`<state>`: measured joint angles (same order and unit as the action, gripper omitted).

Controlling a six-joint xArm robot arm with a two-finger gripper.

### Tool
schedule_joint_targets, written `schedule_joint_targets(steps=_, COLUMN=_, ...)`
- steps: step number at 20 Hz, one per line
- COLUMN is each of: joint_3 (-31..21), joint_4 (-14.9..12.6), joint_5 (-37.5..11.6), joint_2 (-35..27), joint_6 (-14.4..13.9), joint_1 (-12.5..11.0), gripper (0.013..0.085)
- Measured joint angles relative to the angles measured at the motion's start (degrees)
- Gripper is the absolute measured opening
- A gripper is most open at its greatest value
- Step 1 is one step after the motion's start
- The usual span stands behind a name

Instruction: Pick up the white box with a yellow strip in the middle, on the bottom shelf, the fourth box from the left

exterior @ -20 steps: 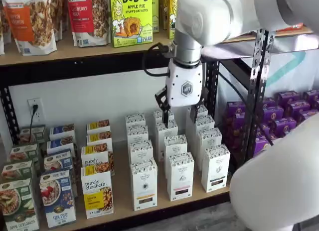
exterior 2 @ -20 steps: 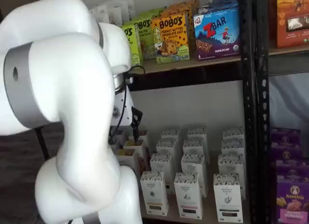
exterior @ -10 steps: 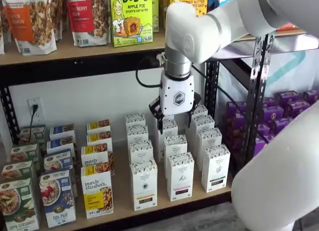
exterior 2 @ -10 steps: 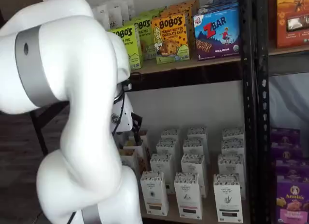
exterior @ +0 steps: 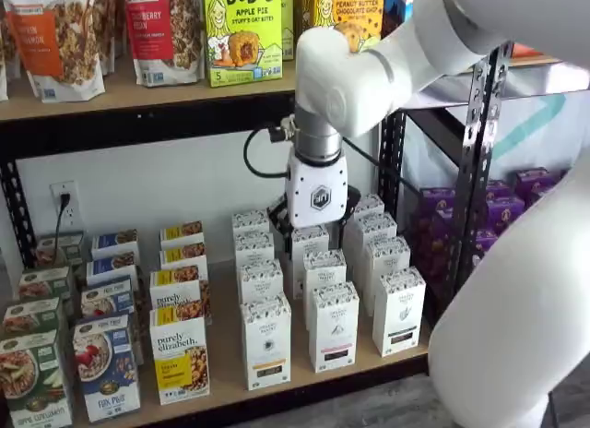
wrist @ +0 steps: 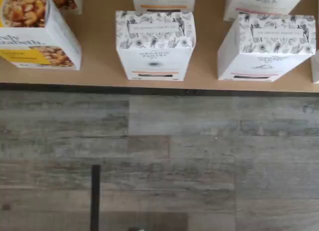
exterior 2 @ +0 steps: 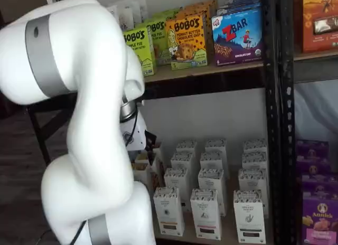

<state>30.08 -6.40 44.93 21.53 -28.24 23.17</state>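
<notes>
Nearest the camera in both shelf views, the robot's thick white arm (exterior: 516,299) fills one side of the scene and bends in toward the black rack. Beyond it runs the bottom shelf (exterior: 221,377), a light tan board with a black front rail, seen in the wrist view (wrist: 99,66) with grey wood-look floor (wrist: 164,156) in front of it.

At the front edge of that shelf stands the white box (exterior: 267,341), tall and narrow, with a grey patterned top and a thin yellow-orange strip above a dark label. It is upright and faces outward at the head of a row of like cartons. The wrist view shows it from above (wrist: 155,44), close to the rail. It also appears in a shelf view (exterior 2: 169,210). On one side of it stands a shorter purely elizabeth box (exterior: 180,359) with a yellow panel. On the other side is a similar white carton with a pink strip (exterior: 334,326). All three stand apart from one another.

In front of the shelf, the gripper (exterior: 316,223) hangs straight down over the floor, short of the white box and not touching it. Its black fingers (exterior: 282,212) show on either side of the white body, spread wide, with nothing between them.

Behind everything is a pale wall with a power outlet (exterior: 64,205), and an upper shelf (exterior: 138,96) carrying snack boxes.
</notes>
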Motion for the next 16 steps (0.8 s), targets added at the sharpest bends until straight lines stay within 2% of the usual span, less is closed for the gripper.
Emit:
schedule_joint_targets(steps=5, joint_3=0.1, joint_4=-1.0, joint_5=-4.5, joint_2=-5.1, joint_6=-1.0, joint_1=-0.1, gripper=0.0850)
schedule_joint_targets(steps=10, joint_3=-0.6, joint_4=2.5, joint_5=-11.3, joint_2=-10.4, joint_6=0.9, joint_1=0.6, gripper=0.0850)
schedule_joint_targets(steps=14, joint_3=0.0, joint_4=1.7, joint_5=-13.7, joint_2=-15.5, joint_6=-0.6, joint_1=1.2, gripper=0.0850)
schedule_joint_targets(steps=16, joint_3=0.1, joint_4=2.2, joint_5=-15.3, joint_2=-17.8, joint_6=-0.3, joint_1=1.3, gripper=0.0850)
